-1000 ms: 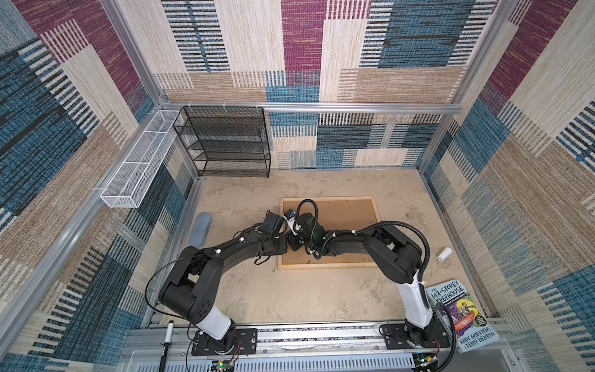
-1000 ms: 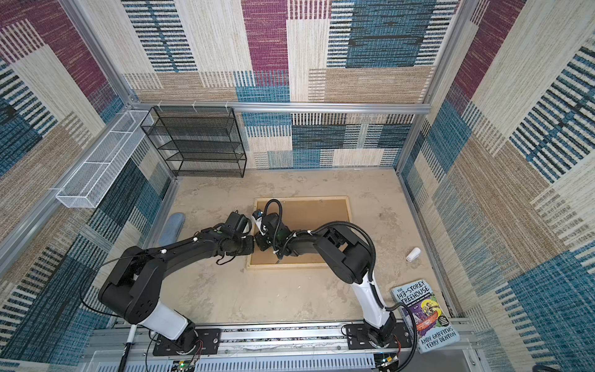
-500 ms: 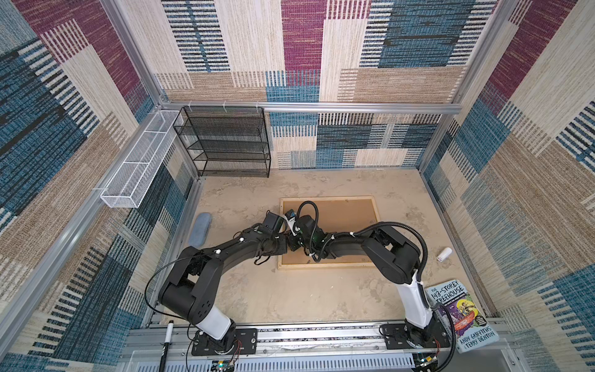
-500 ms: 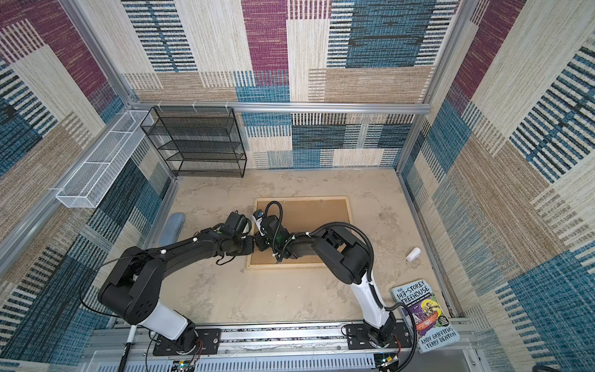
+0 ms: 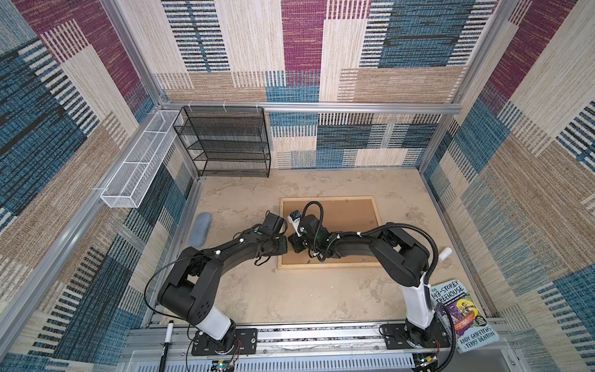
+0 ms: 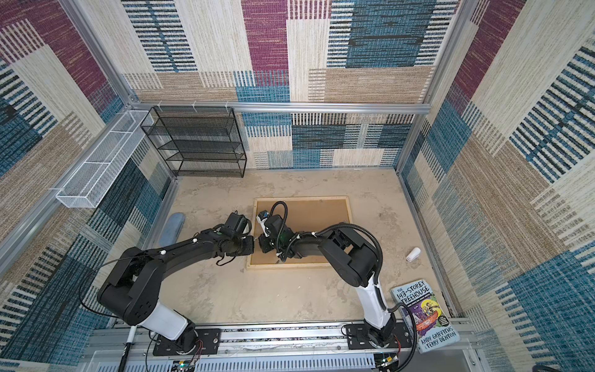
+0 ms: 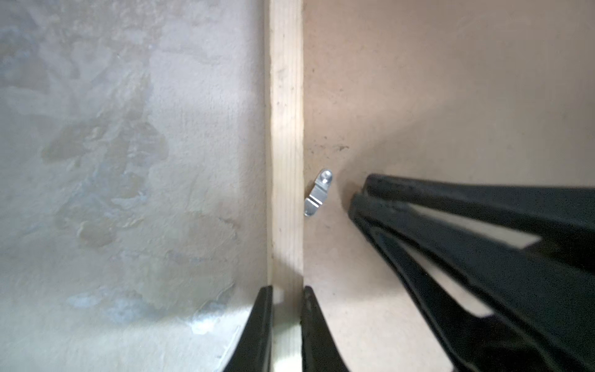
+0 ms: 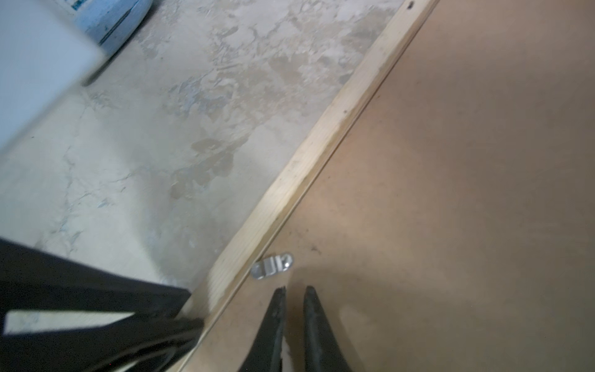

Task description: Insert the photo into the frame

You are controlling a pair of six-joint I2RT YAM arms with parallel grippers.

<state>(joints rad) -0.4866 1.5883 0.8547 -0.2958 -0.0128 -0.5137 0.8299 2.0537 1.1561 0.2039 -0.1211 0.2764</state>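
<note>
Frame (image 5: 328, 265) lies flat on table (image 5: 289, 299), back up, w/ brown board (image 5: 347, 219) filling its opening. No view shows the photo, so can't tell where it is.

L claw (image 7: 287, 290) sits astride one side strip of the frame. One finger is on the table side, one on the board side, both against the wood. Narrow, gripping frame. In both top views that strip is the one nearest the L arm, and the claw is approx mid-length on it.

R claw (image 8: 294, 290) is just beside L claw, across the strip, over the board. Tips are narrow, w/ a slim gap & nothing btwn them. Can't tell if they touch the board.

Small metal clip (image 8: 273, 265) lies on the board just ahead of R claw's tips, against the strip's inner edge. It's ahead of L claw too, along the strip.

Blue pouch (image 5: 200, 228) is on the table on L claw's outer side, well apart from frame. White roll (image 5: 446, 254) lies past the frame's opposite end, well apart from both claws. Book (image 5: 460, 312) is by R arm's base, marker (image 5: 167, 338) by L arm's base. Black rack (image 5: 225, 141) & white basket (image 5: 141, 161) are at the walls, far beyond both claws.
</note>
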